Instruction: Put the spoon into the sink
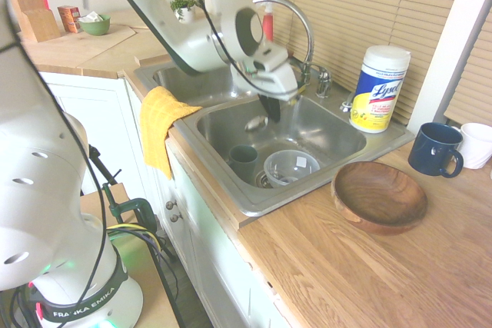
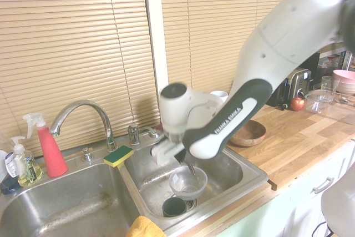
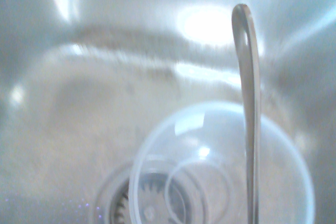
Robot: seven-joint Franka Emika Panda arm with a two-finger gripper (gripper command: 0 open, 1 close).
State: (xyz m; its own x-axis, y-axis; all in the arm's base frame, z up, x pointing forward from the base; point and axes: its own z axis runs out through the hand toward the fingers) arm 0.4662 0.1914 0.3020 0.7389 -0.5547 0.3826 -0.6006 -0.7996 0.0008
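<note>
- The spoon (image 3: 252, 119) is slim, smooth silver metal; its long, narrow handle ends in a rounded tip and catches a bright streak of light in the wrist view.
- The gripper (image 1: 270, 113) has its dark fingers closed on the spoon, which is held above the basin nearer the wooden bowl.
- The spoon lies between the jaws and juts out past them; in the first exterior view a small, shiny oval shows just beside the fingertips.
- The sink (image 1: 215, 168) is brushed stainless steel, with two rounded basins, a flat rim and glossy reflections along its walls.
- A clear plastic bowl (image 1: 284, 167), round and see-through, sits in that basin below the spoon; in the wrist view the handle crosses in front of its rim.
- A dark cup (image 1: 243, 160), round-mouthed, is near the clear plastic bowl, and a toothed metal drain (image 3: 152, 211) shows partly through the bowl's wall.
- The faucet (image 1: 309, 32) is polished chrome, bent in a tall, smooth curve.
- A yellow cloth (image 1: 157, 124), soft and creased, drapes over the sink's front edge.
- A sponge (image 2: 118, 157), a green and yellow block, rests on the divider end at the back.
- The wooden bowl (image 1: 377, 197) is round, brown and visibly grained, on a countertop (image 1: 346, 266) of pale wooden strips.
</note>
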